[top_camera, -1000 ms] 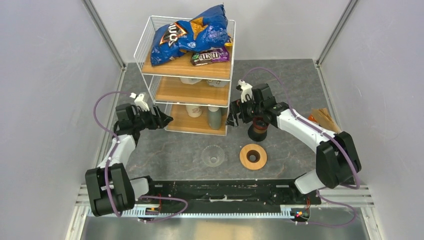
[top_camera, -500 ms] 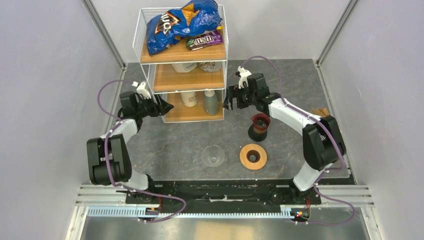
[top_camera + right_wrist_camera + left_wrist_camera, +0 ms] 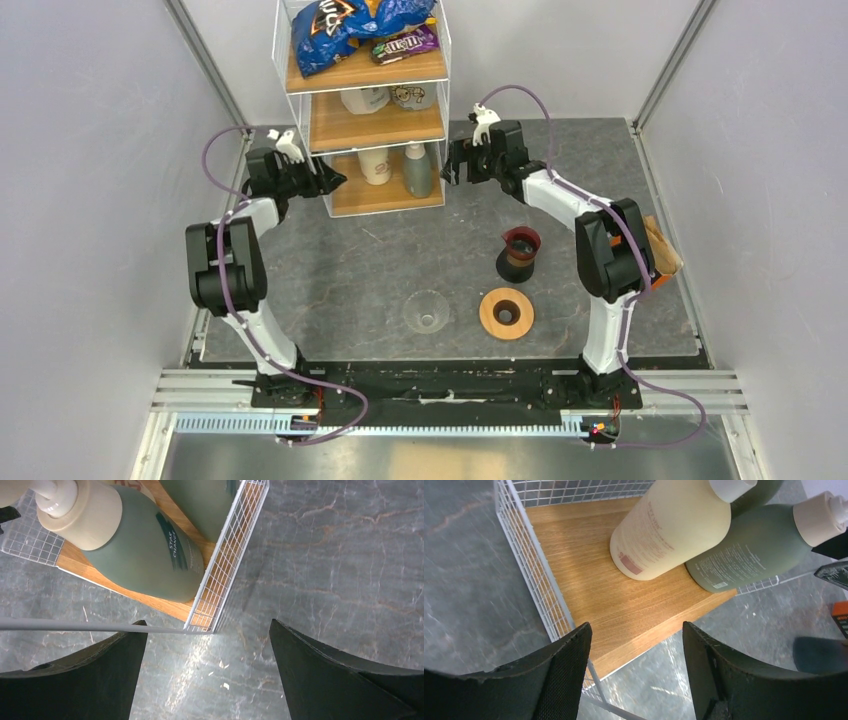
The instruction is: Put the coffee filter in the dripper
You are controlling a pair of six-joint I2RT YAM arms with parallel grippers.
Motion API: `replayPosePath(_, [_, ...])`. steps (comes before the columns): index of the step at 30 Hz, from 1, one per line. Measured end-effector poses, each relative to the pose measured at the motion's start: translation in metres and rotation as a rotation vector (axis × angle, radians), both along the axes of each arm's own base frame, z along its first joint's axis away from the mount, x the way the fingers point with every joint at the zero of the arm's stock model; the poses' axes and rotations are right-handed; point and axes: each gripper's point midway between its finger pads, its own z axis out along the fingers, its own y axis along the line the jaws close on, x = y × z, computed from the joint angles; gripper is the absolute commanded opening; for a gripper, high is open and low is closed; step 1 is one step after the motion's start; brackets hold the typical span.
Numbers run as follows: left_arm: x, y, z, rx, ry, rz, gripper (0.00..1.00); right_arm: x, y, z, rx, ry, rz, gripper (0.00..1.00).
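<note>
The dripper lies in parts on the table in the top view: a clear glass cone [image 3: 427, 312] and a light-wood collar ring [image 3: 506, 313], near a dark pot with a red spouted top. The tan coffee filter [image 3: 663, 248] lies at the table's right edge, partly hidden behind the right arm. My left gripper [image 3: 333, 181] is open and empty at the left side of the white wire rack [image 3: 350, 200]. My right gripper [image 3: 451, 172] is open and empty at the rack's right side. Both are far from the dripper and the filter.
The rack stands at the back, with snack bags on top. Its bottom shelf [image 3: 614, 595] holds a cream bottle [image 3: 669, 530] and a green bottle [image 3: 145, 555]. A rack wire [image 3: 70, 625] crosses my right gripper's [image 3: 207, 625] left fingertip. My left gripper [image 3: 636, 630] frames the shelf corner.
The rack has slid toward the back of the table. Both arms have stretched out with it, one on each side, jaws still open.
</note>
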Motion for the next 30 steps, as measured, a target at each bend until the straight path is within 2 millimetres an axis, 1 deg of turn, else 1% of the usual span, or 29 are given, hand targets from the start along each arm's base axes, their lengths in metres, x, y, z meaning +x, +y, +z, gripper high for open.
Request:
replayPosePath(3, [0.019, 0.004, 0.002, 0.006, -0.017, 0.006, 0.77, 0.013, 0.001, 0.0, 0.001, -0.018, -0.003, 0.99])
replayPosePath(6, [0.028, 0.007, 0.005, 0.015, -0.028, 0.018, 0.82, 0.022, -0.003, 0.002, 0.003, -0.029, -0.008, 0.99])
replayPosePath(9, [0.026, 0.011, 0.004, 0.025, -0.022, 0.041, 0.84, 0.02, -0.008, 0.001, -0.004, -0.026, 0.008, 0.99])
replayPosePath(11, [0.016, 0.011, 0.0, 0.022, -0.002, 0.056, 0.85, 0.013, -0.019, 0.001, -0.024, -0.016, 0.005, 0.99])
replayPosePath(12, [0.007, 0.01, -0.003, 0.016, 0.015, 0.056, 0.85, 0.007, -0.029, 0.001, -0.034, -0.006, -0.005, 0.99])
replayPosePath(14, [-0.011, 0.008, -0.006, 0.007, 0.042, 0.054, 0.86, -0.007, -0.054, 0.007, -0.047, 0.018, -0.03, 0.99])
replayPosePath(15, [-0.02, 0.012, -0.006, -0.004, 0.052, 0.06, 0.86, -0.013, -0.065, 0.014, -0.05, 0.018, -0.039, 0.99])
replayPosePath(16, [-0.028, 0.021, -0.006, -0.007, 0.058, 0.082, 0.86, -0.02, -0.076, 0.024, -0.052, 0.015, -0.049, 0.99])
replayPosePath(17, [-0.036, 0.034, -0.005, -0.009, 0.064, 0.114, 0.86, -0.029, -0.083, 0.038, -0.054, 0.001, -0.048, 0.99])
replayPosePath(18, [-0.046, 0.049, -0.001, -0.009, 0.065, 0.155, 0.87, -0.033, -0.093, 0.049, -0.056, -0.015, -0.058, 0.99])
replayPosePath(20, [-0.056, 0.065, 0.009, -0.001, 0.05, 0.197, 0.88, -0.051, -0.099, 0.073, -0.064, -0.049, -0.025, 0.99])
replayPosePath(21, [-0.059, 0.067, 0.015, 0.005, 0.038, 0.2, 0.88, -0.063, -0.1, 0.084, -0.07, -0.065, 0.001, 0.99])
replayPosePath(23, [-0.067, 0.062, 0.027, 0.021, 0.01, 0.179, 0.88, -0.085, -0.103, 0.099, -0.091, -0.089, 0.053, 0.99])
replayPosePath(24, [-0.071, 0.057, 0.032, 0.027, -0.001, 0.158, 0.88, -0.099, -0.106, 0.105, -0.111, -0.099, 0.088, 0.99])
replayPosePath(26, [-0.079, 0.05, 0.041, 0.047, -0.012, 0.125, 0.88, -0.127, -0.117, 0.107, -0.155, -0.102, 0.146, 0.99])
replayPosePath(27, [-0.083, 0.048, 0.043, 0.053, -0.014, 0.113, 0.88, -0.14, -0.126, 0.104, -0.186, -0.097, 0.17, 0.99])
replayPosePath(30, [-0.098, 0.044, 0.05, 0.08, -0.025, 0.092, 0.88, -0.181, -0.157, 0.086, -0.286, -0.045, 0.225, 0.99])
